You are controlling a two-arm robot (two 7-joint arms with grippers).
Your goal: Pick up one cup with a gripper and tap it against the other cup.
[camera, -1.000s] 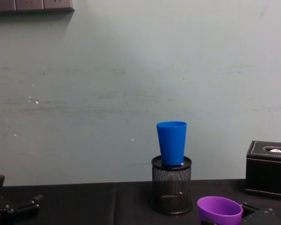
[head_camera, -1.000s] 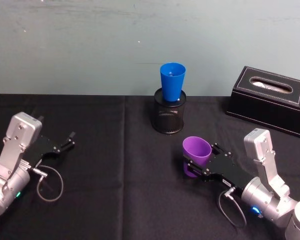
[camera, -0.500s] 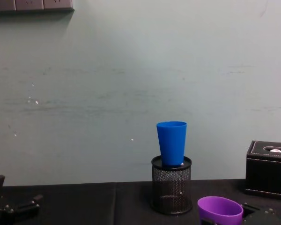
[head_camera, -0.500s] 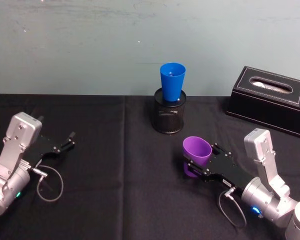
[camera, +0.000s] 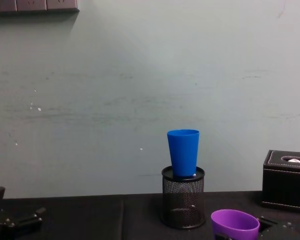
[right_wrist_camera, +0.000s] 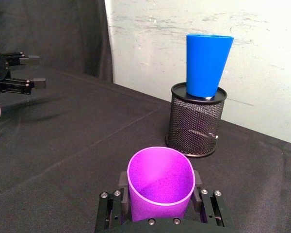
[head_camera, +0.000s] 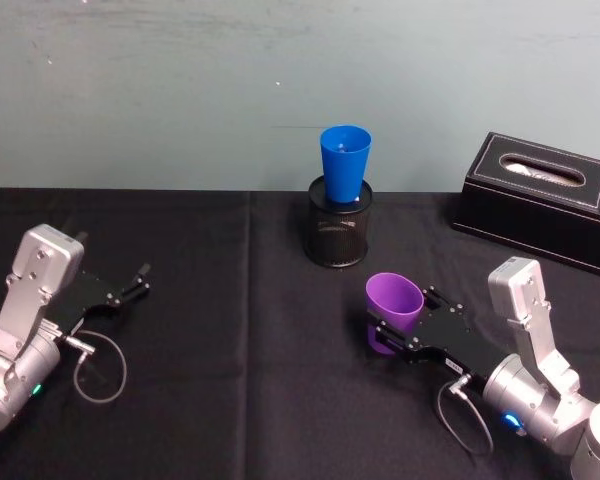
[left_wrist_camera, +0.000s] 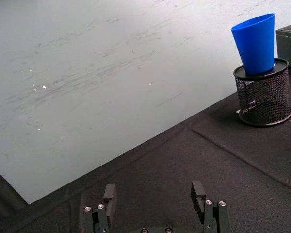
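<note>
Clamping right end effector (head_camera: pixel 385 335) low on purple cup (head_camera: pixel 394 300), lower right, leaving rim free for tapping blue cup (head_camera: pixel 344 160). Parking left end effector (head_camera: pixel 135 280) spread apart, lower left.

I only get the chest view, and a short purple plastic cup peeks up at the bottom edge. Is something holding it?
Observer: Yes. The right gripper is closed on the short purple plastic cup from both sides.
Visitor: Has it far to travel?
Observer: The tall blue plastic cup stands on a black wire-mesh pen holder farther back, slightly left, with bare black tablecloth between them.
Visitor: And the other arm?
Observer: The left gripper is open and empty, off to the left.
</note>
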